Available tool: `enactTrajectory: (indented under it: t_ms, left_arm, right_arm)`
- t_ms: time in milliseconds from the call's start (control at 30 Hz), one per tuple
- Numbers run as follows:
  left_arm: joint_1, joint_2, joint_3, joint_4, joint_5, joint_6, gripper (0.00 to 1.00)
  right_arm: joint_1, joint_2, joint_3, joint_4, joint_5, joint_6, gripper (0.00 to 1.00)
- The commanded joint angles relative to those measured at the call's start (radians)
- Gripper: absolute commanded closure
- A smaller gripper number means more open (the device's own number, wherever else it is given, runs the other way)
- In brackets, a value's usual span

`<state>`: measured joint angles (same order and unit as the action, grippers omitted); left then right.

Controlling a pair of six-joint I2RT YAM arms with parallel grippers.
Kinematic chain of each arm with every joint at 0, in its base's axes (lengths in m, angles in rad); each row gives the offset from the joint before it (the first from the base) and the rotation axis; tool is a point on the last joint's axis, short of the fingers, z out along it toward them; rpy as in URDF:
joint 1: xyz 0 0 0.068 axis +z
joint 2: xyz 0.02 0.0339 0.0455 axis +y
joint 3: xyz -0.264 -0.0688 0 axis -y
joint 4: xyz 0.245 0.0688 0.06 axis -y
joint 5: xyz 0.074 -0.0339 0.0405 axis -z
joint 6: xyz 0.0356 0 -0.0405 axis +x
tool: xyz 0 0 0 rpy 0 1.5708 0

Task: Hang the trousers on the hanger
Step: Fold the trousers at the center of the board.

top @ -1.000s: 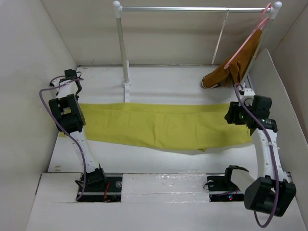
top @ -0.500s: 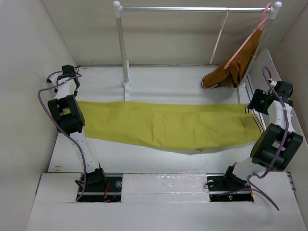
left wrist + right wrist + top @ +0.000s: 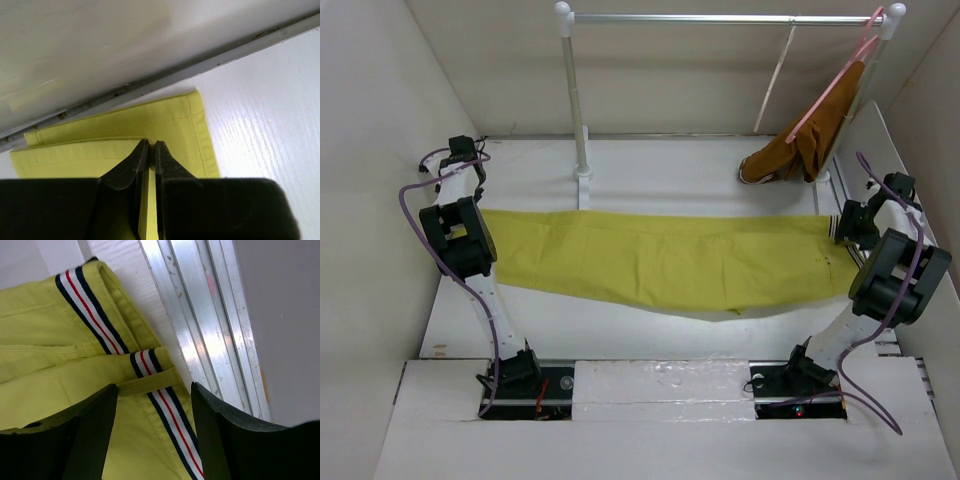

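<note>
Yellow-green cloth trousers (image 3: 660,260) are lying flat and stretched sideways across the white tabletop (image 3: 650,170), hem end by my left arm, striped white waistband (image 3: 90,315) by my right. My guess is that's so they're smooth enough to fold over a bar. My left claw (image 3: 151,145) is clamped on a fold of the leg hem right by the wall, arm reaching forward with the wrist tipped down. My right claw (image 3: 152,390) has its jaws spread and grips nothing. It hovers over the waistband and belt loop, with the elbow bent up against the right wall. The thin cream-white hanger (image 3: 777,80) is nowhere near yet: it hangs off the metal rail (image 3: 720,18) at the back.
</note>
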<state>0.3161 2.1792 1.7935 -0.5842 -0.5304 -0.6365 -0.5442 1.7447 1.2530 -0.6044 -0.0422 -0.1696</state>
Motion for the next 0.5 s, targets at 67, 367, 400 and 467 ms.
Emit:
enactTrajectory:
  t_ms: [67,367,400,467]
  left_arm:
    - [0.001,-0.019,-0.014,0.015,0.0,0.004,1.0]
    - [0.001,-0.036,-0.04,0.023,-0.022,0.018,1.0]
    - [0.001,-0.039,-0.046,0.027,-0.017,0.02,1.0]
    - [-0.008,-0.047,-0.051,0.029,-0.017,0.018,1.0]
  right_arm:
    - [-0.008,0.044,0.068,0.002,-0.007,-0.008,0.39]
    - [-0.008,0.044,0.043,0.052,-0.07,0.012,0.46]
    - [-0.008,0.056,0.045,0.058,-0.077,0.012,0.47]
    - [-0.017,0.065,0.054,0.071,-0.091,0.015,0.66]
